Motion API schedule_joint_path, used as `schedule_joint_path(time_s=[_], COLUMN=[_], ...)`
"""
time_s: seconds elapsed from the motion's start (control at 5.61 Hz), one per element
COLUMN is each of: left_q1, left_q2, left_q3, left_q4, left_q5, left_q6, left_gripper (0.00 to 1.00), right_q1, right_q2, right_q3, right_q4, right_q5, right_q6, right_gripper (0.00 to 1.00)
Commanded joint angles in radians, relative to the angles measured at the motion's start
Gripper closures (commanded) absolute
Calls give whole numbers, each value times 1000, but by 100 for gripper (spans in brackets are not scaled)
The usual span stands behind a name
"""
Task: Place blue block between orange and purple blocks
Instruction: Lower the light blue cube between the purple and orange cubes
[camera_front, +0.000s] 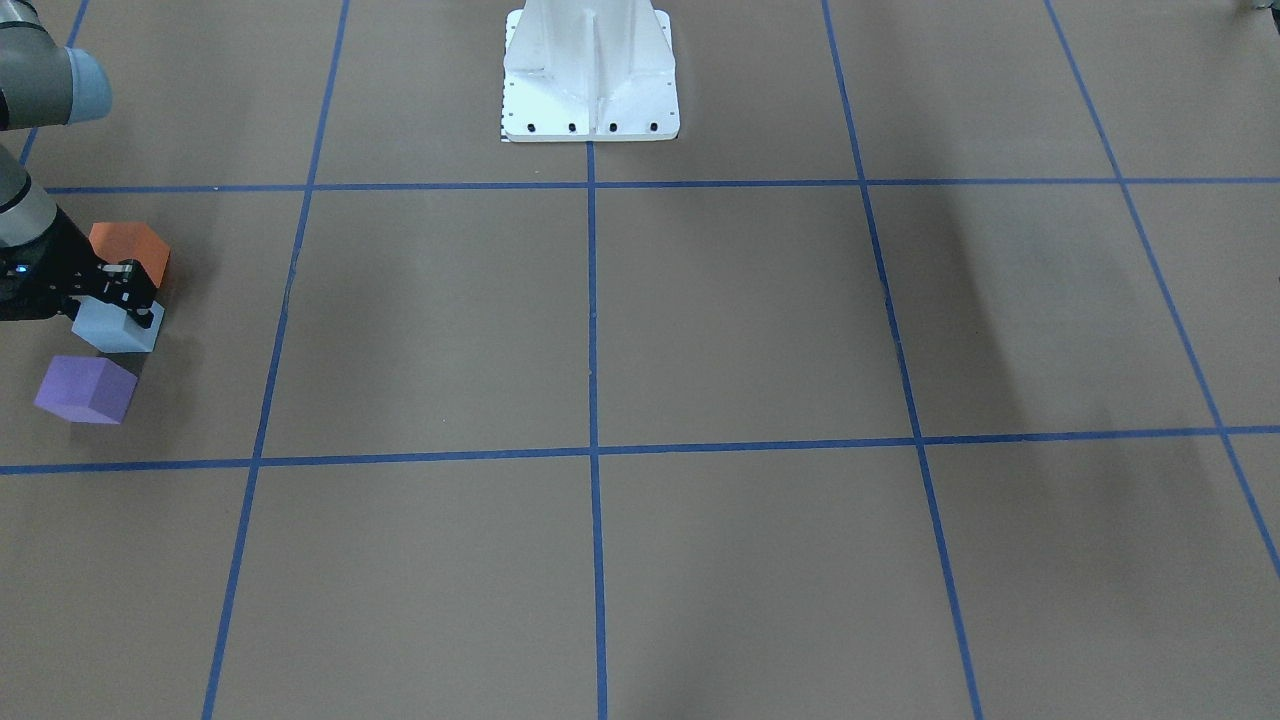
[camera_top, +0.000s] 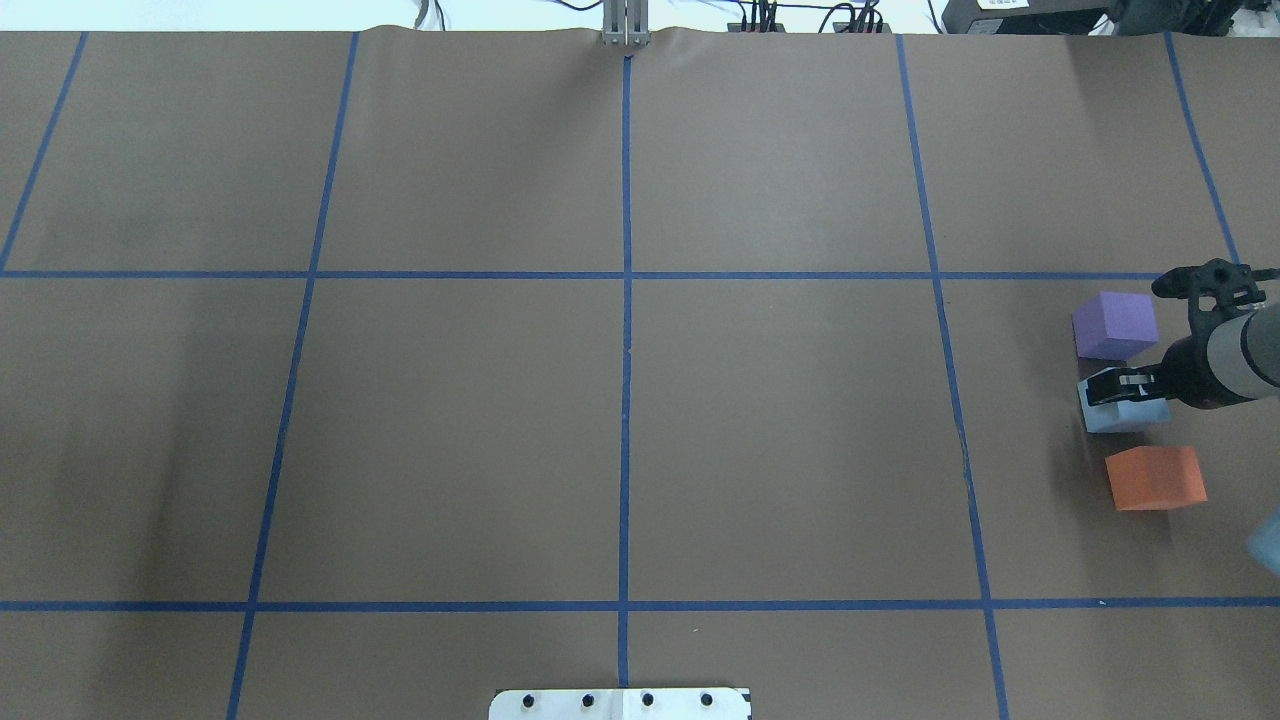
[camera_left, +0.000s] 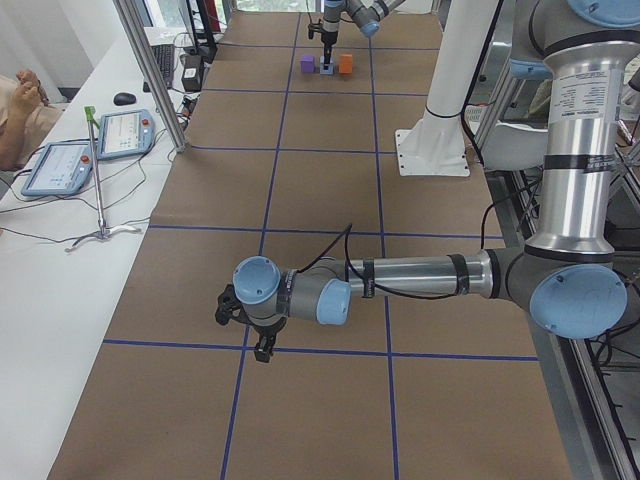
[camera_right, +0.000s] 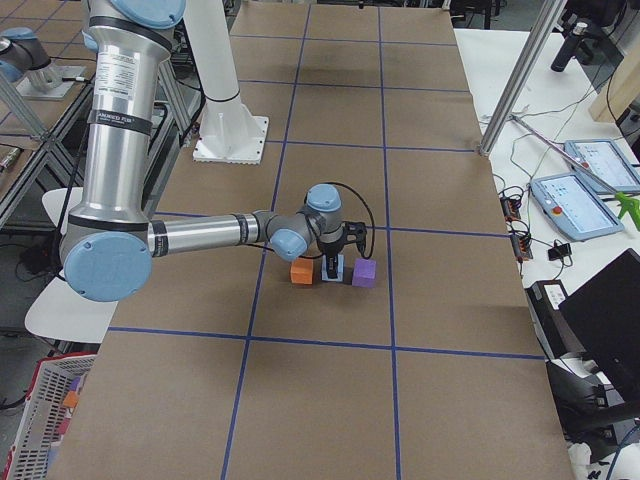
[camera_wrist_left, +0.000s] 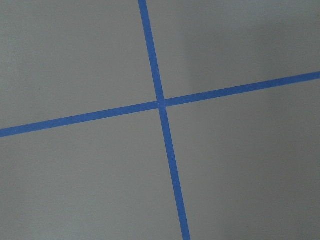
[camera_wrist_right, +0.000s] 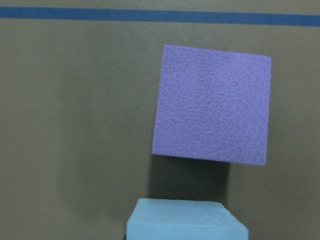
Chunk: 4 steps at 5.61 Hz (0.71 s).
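The light blue block (camera_front: 115, 328) sits on the table between the orange block (camera_front: 130, 250) and the purple block (camera_front: 86, 389), in one row near the table's right end. My right gripper (camera_front: 128, 300) comes down on the blue block with a finger on each side and is opening. In the overhead view the blue block (camera_top: 1127, 413) lies between purple (camera_top: 1114, 324) and orange (camera_top: 1155, 477). The right wrist view shows the purple block (camera_wrist_right: 212, 104) ahead and the blue block's top (camera_wrist_right: 186, 221) at the bottom edge. My left gripper (camera_left: 258, 345) hangs over bare table far away; I cannot tell its state.
The white base of the robot (camera_front: 590, 85) stands at the middle of the table's robot side. Blue tape lines (camera_wrist_left: 162, 104) divide the brown table into squares. Tablets and cables (camera_right: 575, 195) lie on a side bench beyond the table edge.
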Motion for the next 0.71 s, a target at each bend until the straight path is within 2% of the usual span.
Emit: schedule_joint_path(time_s=[0.0,0.18,0.36,0.53], left_q1=[0,0,-2,-2], left_q2=[0,-2,0,0], left_q3=[1,1,-2,-2], left_q4=[0,0,0,0], left_q5=[0,-1,-1,-1], left_q6=[0,0,0,0], left_gripper=[0,0,0,0], right_q1=[6,80,213,350], right_q2=[1,10,14,49], right_q3=[15,29,24,15], right_q4=[-1,-16,-73,-246], right_q5=[12,69,158,209], right_q6=[-33,-74,-207,-480], right_gripper=[0,0,0,0])
